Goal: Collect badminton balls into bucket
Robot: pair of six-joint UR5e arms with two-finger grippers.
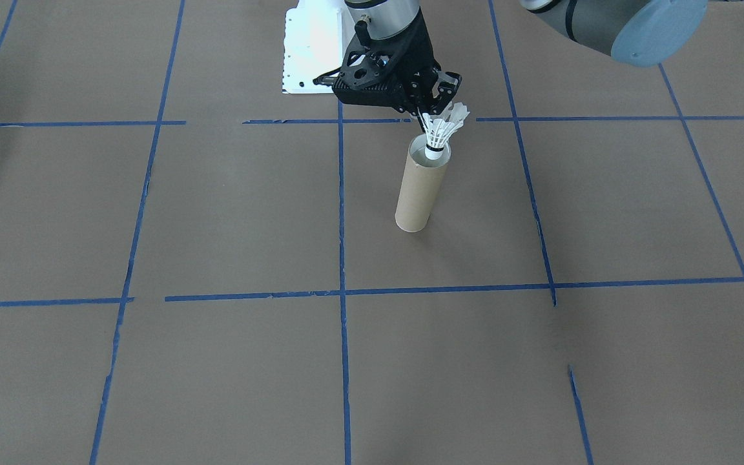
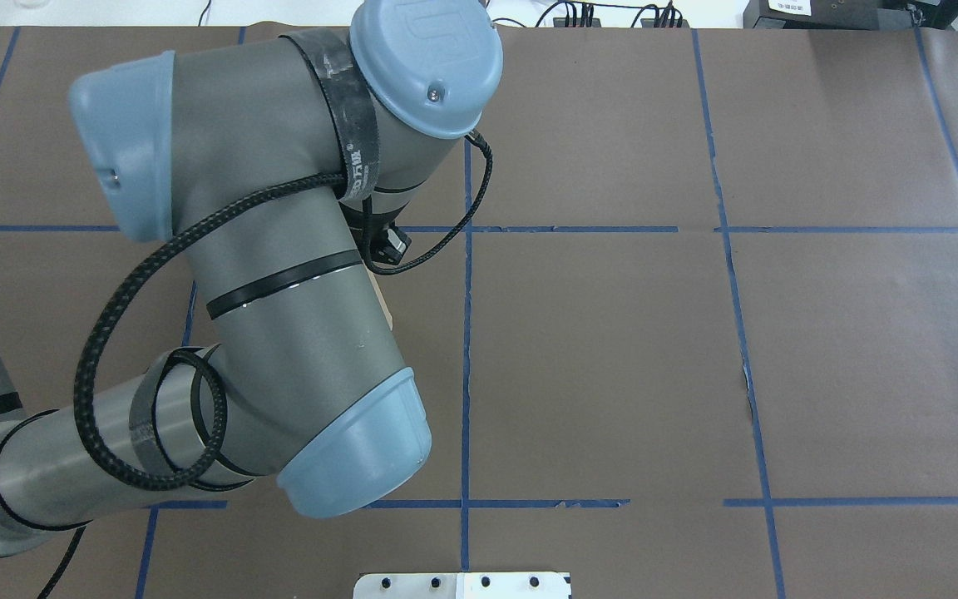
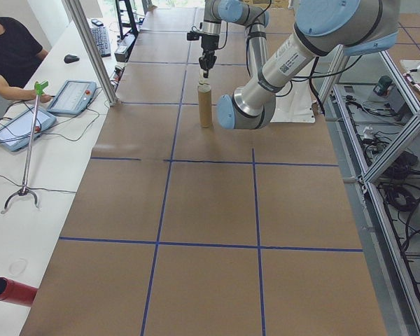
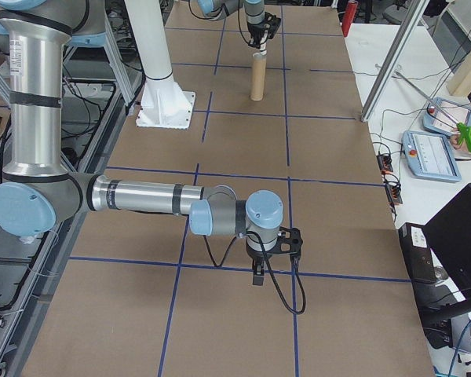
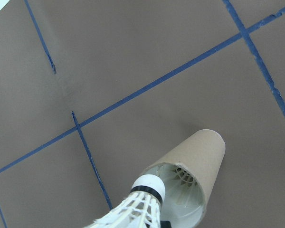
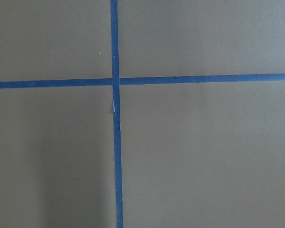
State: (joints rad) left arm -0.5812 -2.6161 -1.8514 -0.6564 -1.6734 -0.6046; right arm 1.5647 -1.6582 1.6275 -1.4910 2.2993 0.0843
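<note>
The bucket [image 1: 418, 194] is a tall brown cardboard tube standing upright near the table's middle, also seen in the side views [image 3: 205, 105] [image 4: 257, 78]. My left gripper [image 1: 435, 115] hangs just above its mouth, shut on the feather skirt of the white badminton ball [image 1: 440, 132]. The cork tip points down, right at the tube's open mouth. In the left wrist view the ball [image 5: 145, 197] sits over the open tube [image 5: 199, 156], and white feather ribs show inside it. My right gripper [image 4: 257, 276] points down over bare table far from the tube; I cannot tell if it is open or shut.
A white base plate [image 1: 310, 51] lies behind the tube by the robot's base. Blue tape lines grid the brown table. A person [image 3: 7, 49] sits at a side table with tablets and a grabber tool [image 3: 28, 140]; a red tube [image 3: 3, 289] lies there too.
</note>
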